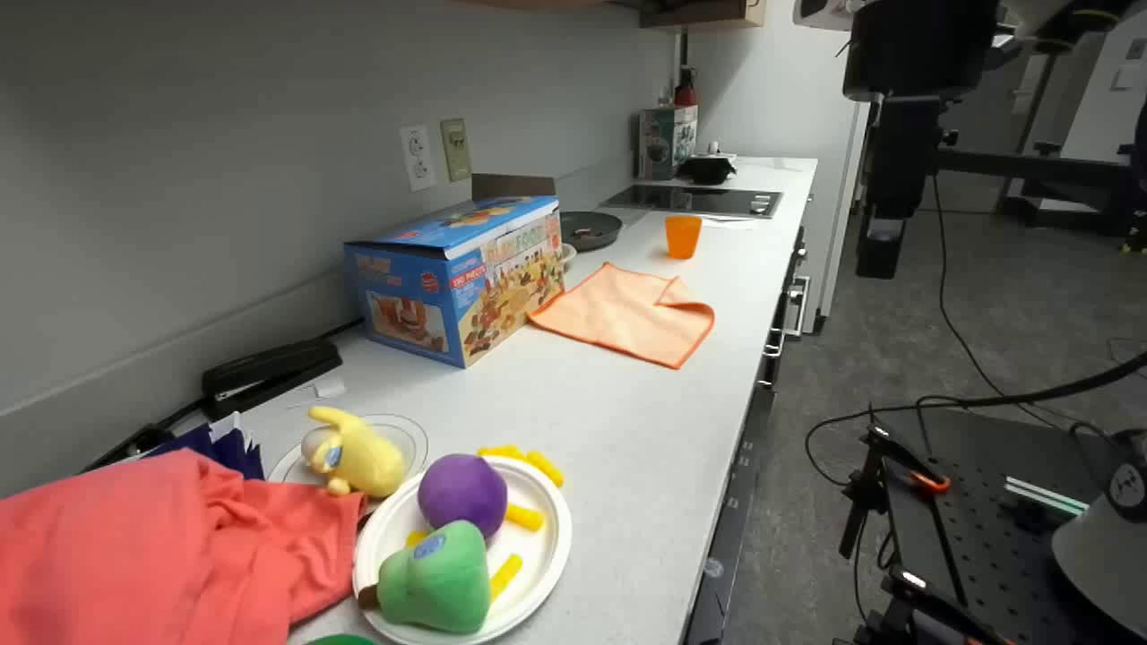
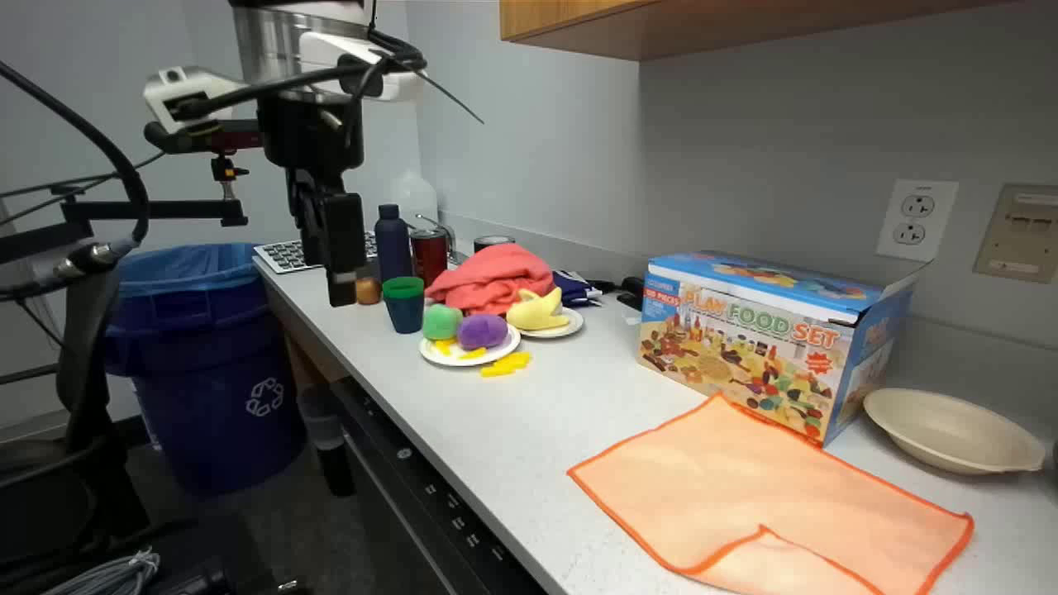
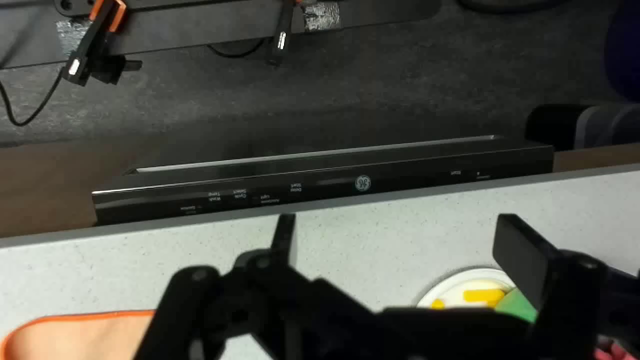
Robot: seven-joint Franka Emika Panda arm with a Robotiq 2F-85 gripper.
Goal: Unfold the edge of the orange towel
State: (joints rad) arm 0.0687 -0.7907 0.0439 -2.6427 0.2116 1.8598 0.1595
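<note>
Lying on the countertop (image 2: 512, 430) just beside the play food box (image 2: 744, 339): orange towel (image 2: 744, 479), one edge (image 2: 769, 564) partly folded over.
The gripper (image 3: 400, 245) is raised, well apart from the towel, its fingers (image 3: 522, 260) spread wide with nothing between them.

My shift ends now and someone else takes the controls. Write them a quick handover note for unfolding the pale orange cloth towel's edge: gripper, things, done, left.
Black two-fingered gripper: wide open, raised, holding nothing.
Where: the pale orange cloth towel with darker orange trim lies on the white countertop, beside the blue cardboard play-food box.
Done: no unfolding shows; the orange-trimmed folded edge lies doubled over on the side away from the box.
Left: probably move over the towel, pinch that fold, draw it outward and lay it flat.
</note>
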